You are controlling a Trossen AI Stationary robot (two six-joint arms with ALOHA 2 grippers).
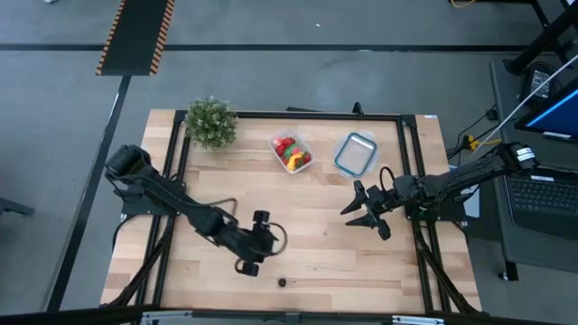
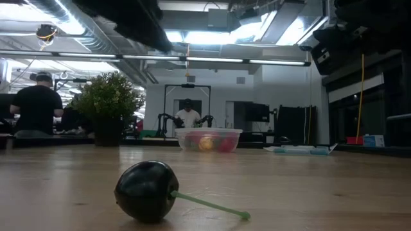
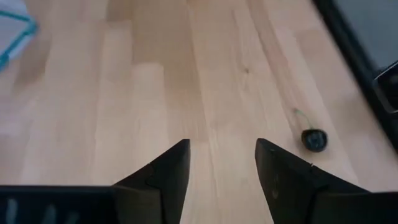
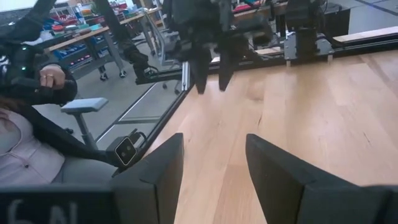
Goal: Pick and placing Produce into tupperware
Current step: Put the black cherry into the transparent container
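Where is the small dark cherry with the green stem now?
In the high view the dark cherry lies alone on the table near its front edge, just right of the left pincer.

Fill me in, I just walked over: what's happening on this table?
Two robot arms are sorting toy produce into a clear tub, which already holds several colourful pieces. One dark cherry with a green stem lies loose near the table's front edge. The left pincer hangs open close by it, holding nothing. The right pincer waits open and empty over the right side.

One dark cherry (image 1: 282, 282) lies at six o'clock. Two clear containers: a filled tupperware (image 1: 292, 152), a blue-rimmed one (image 1: 355, 153). One potted plant (image 1: 211, 121).
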